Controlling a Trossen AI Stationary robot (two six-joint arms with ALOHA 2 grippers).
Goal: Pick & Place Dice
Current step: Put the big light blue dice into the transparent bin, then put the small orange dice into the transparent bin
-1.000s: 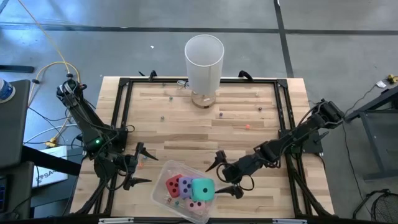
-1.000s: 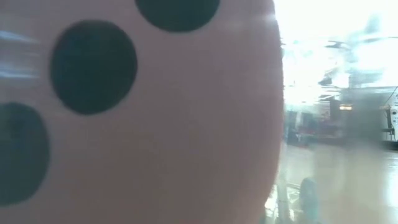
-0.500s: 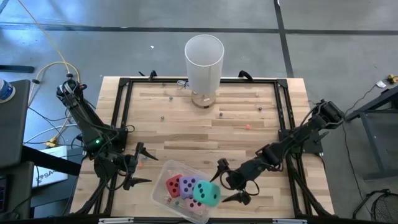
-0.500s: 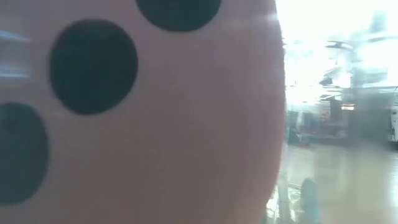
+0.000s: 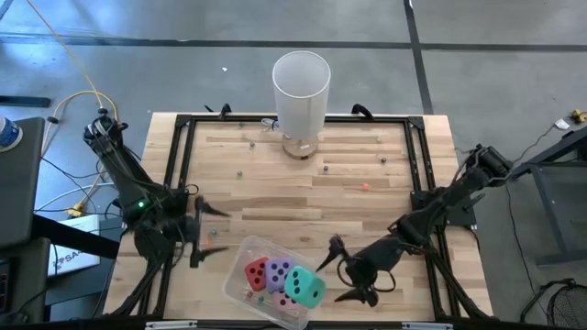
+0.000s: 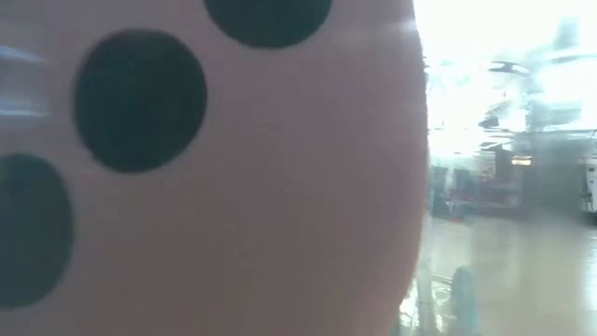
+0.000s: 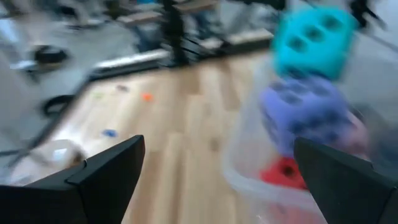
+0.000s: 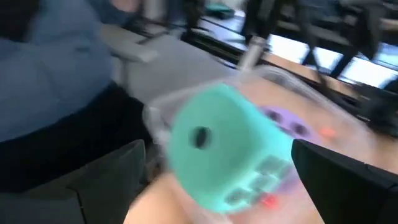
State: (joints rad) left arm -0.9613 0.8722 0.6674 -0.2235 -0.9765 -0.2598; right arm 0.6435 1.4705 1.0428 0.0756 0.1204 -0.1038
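A clear plastic tub point(image 5: 240, 286) sits at the table's near edge and holds the dice. In it the red die point(image 5: 256, 272) and purple die point(image 5: 278, 272) lie side by side, and the teal-green die point(image 5: 304, 287) rests tilted on top at the tub's right end. The pink die point(image 6: 233, 187) fills the low view, pressed close to that camera. My right gripper point(image 5: 344, 271) is open just right of the tub and faces the teal-green die point(image 8: 224, 146). My left gripper point(image 5: 204, 235) is open left of the tub and looks at the dice point(image 7: 305, 115).
A tall white cylinder point(image 5: 301, 92) stands at the far edge. Small coloured beads point(image 5: 365, 187) lie scattered on the wood. A black frame point(image 5: 417, 156) runs round the table top. Bare wood lies between the tub and the cylinder. A person in blue point(image 8: 56, 68) shows beyond the table.
My right gripper has drawn back from the tub toward the table's right and near edge, staying open. The teal-green die has tipped and settled a little nearer the tub's right end. My left gripper has turned about and swung slightly toward the far edge.
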